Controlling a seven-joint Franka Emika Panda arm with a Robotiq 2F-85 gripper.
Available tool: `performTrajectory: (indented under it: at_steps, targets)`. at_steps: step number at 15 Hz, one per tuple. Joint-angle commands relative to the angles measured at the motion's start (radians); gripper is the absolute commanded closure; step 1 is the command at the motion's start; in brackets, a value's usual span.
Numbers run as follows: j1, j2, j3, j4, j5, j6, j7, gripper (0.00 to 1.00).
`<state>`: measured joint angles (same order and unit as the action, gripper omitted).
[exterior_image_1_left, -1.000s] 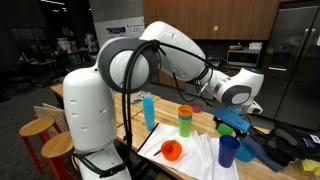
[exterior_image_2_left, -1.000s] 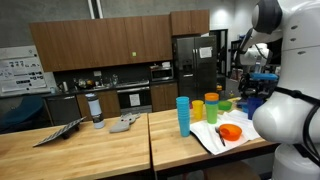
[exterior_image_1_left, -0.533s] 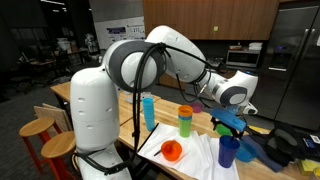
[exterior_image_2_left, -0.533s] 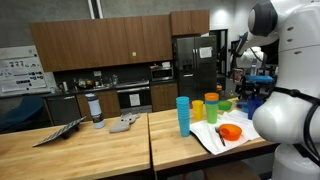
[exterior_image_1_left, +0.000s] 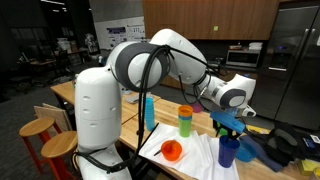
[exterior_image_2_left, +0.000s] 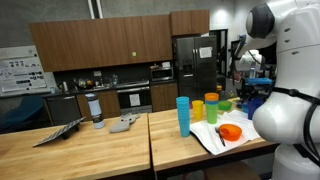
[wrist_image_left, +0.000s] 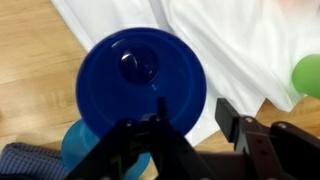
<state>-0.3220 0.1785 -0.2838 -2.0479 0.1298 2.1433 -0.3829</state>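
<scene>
A dark blue cup (wrist_image_left: 143, 85), white cloth (wrist_image_left: 230, 50), orange bowl (exterior_image_1_left: 171, 151), perhaps teal cup (wrist_image_left: 78, 150), pale wooden table (wrist_image_left: 30, 60).

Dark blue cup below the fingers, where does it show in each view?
In an exterior view: lower right, the dark blue cup stands at the end of the white cloth.
In an exterior view: far right, partly hidden by the robot's body.
Wrist view: centre, seen from above.
Shared landmark: the white cloth.

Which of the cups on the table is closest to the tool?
The dark blue cup: it stands upright right under the tool. The light blue stack and the orange-and-green stack stand farther off.
</scene>
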Motion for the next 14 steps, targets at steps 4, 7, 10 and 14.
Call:
performTrajectory:
  at_steps: [4, 7, 10, 14]
  targets:
    - [0.002, -0.034, 0.010, -0.017, -0.078, 0.017, 0.015, 0.99]
    - [-0.001, -0.066, 0.013, -0.030, -0.090, 0.013, -0.013, 0.98]
    - [-0.001, -0.118, 0.012, -0.063, -0.086, 0.027, -0.046, 0.98]
    - [0.004, -0.214, 0.007, -0.147, -0.087, 0.100, -0.100, 0.98]
